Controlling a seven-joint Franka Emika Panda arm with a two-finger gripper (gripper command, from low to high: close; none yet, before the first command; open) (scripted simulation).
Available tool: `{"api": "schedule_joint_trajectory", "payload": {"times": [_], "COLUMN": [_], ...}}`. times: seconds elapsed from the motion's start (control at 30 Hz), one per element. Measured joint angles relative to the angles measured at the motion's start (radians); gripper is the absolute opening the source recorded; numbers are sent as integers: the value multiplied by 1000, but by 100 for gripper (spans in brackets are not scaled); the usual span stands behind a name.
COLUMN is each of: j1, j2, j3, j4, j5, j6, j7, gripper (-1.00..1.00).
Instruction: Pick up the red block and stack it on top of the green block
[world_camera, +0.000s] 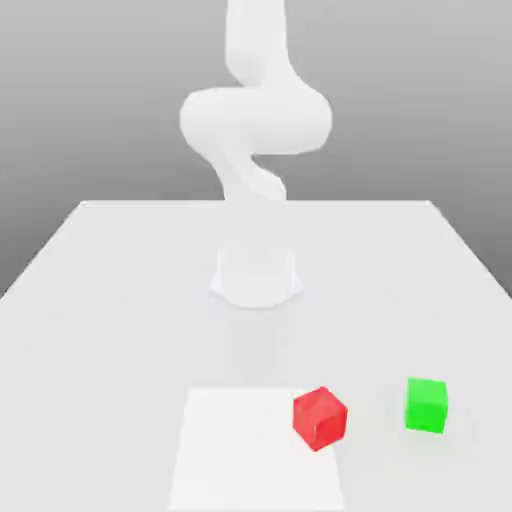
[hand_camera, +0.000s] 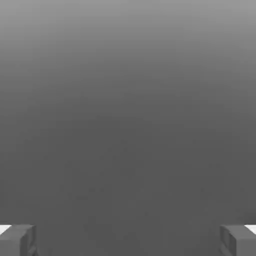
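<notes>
Red block (world_camera: 320, 418) and green block (world_camera: 427, 404) were both noted resting on the white table (world_camera: 100, 300), each on its own, not touching. Nothing of the task was judged done: the red block had not been lifted and nothing lay on the green block. Approach, grasp, lift, carry and placement all remained.

Positions were taken relative to the arm base (world_camera: 256, 277). The red block sat in front of the base, nearer the camera and slightly toward the exterior view's right, at the right edge of a brighter white square patch (world_camera: 240, 450) on the table. The green block sat further toward the exterior view's right, near the red one but with a clear gap between them, at about the same depth from the base.

The red block was recorded as a small bright cube with plain smooth faces, turned so that a corner pointed toward the camera. The green block appeared the same size and squarer to the view.

The gripper (hand_camera: 128, 240) was seen in the hand view with the jaws spread wide, the two fingertips (hand_camera: 17, 240) far apart and nothing between them. The arm (world_camera: 255, 120) was seen raised and folded above the base.
</notes>
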Motion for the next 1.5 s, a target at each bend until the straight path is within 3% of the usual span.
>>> {"api": "schedule_joint_trajectory", "payload": {"times": [0.63,0.87,0.9,1.13,1.33,1.5], "j1": [156,169,170,168,164,243], "j2": [700,954,974,970,776,729], "j3": [28,16,15,16,26,71], "j4": [-375,-368,-366,-366,-394,-378], "j5": [0,-22,-23,-26,-9,-4], "j6": [402,607,623,619,454,390], "j7": [-290,-292,-291,-289,-300,-124], "gripper": [0,0,-100,-100,-100,-100]}}
